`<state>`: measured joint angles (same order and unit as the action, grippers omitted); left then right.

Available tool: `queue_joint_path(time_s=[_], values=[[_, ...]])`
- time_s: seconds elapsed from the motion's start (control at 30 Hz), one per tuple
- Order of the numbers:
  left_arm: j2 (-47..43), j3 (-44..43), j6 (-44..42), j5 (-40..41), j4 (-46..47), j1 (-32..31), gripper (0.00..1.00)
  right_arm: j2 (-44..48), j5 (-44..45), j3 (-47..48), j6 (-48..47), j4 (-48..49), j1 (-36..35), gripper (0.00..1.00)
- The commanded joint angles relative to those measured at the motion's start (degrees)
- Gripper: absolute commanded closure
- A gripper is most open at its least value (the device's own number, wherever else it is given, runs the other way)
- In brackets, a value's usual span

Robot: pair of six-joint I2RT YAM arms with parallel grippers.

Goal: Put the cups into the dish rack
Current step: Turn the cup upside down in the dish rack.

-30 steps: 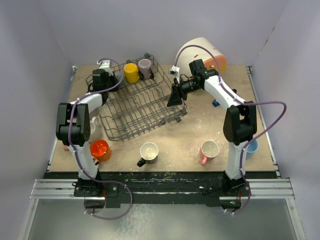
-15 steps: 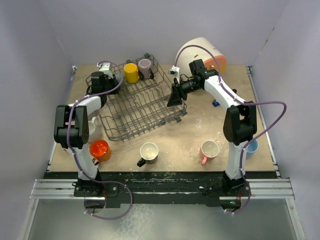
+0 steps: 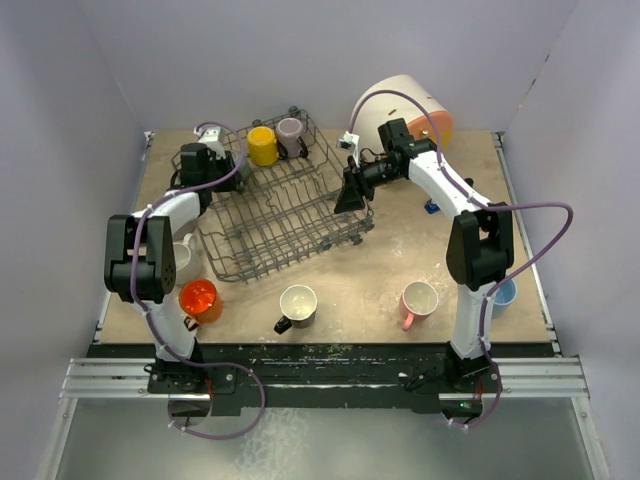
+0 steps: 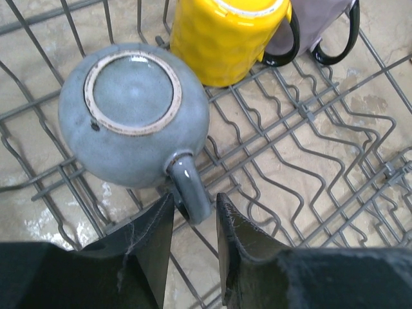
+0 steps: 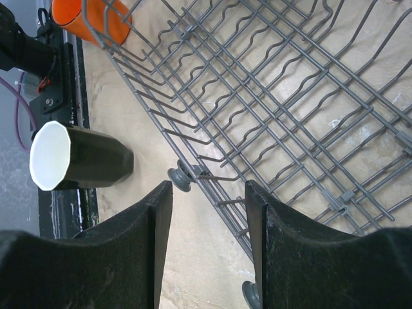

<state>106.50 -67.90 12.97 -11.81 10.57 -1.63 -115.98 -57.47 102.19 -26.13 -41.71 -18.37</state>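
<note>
Since a moment ago the left arm has swung its elbow out to the left and its tool (image 4: 194,196) has drawn slightly back toward the near side of the large grey wire dish rack (image 3: 290,210); the right arm has not moved.

The rack sits askew on the tan bench (image 3: 370,270), left of centre and toward the far side. Three mugs stand in its far left corner. A blue-grey glazed ceramic mug (image 4: 132,112) is upside down on the wires, base ring up. Its handle points at the left tool, and the handle's end lies between the two black fingertips. The fingers are slightly parted, with a sliver of space on one side of the handle, so they are not clamped. Just beyond it are a yellow dimpled mug (image 4: 222,38) and a mauve mug (image 4: 315,26), side by side, both with black handles.

The right tool (image 5: 207,187) hangs over the rack's right edge, fingers about half open and holding nothing.

On the near bench, outside the rack, an orange mug (image 3: 199,298) stands at the left. A dark mug with a white inside (image 3: 297,305) is near the middle, and a pink mug (image 3: 418,300) is to the right. A light blue mug (image 3: 505,292) is partly hidden behind the right arm. A big white cylinder (image 3: 400,105) lies at the far right.
</note>
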Motion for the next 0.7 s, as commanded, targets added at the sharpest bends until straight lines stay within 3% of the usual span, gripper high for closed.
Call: queue_joint_path(time_s=[0.0, 0.27, 0.67], values=[[-3.7, -3.9, 3.2, 0.0, -5.4, 0.1, 0.64, 1.2, 0.2, 0.8, -0.7, -0.5, -0.1, 0.49], [-2.5, -8.4, 11.2, 2.8, -18.5, -0.4, 0.65, 0.8, -0.1, 1.2, -0.6, -0.6, -0.1, 0.49], [4.1, -16.0, 12.6, 6.0, -21.4, -2.6, 0.67, 1.6, -0.1, 0.6, -0.9, -0.6, -0.2, 0.49]])
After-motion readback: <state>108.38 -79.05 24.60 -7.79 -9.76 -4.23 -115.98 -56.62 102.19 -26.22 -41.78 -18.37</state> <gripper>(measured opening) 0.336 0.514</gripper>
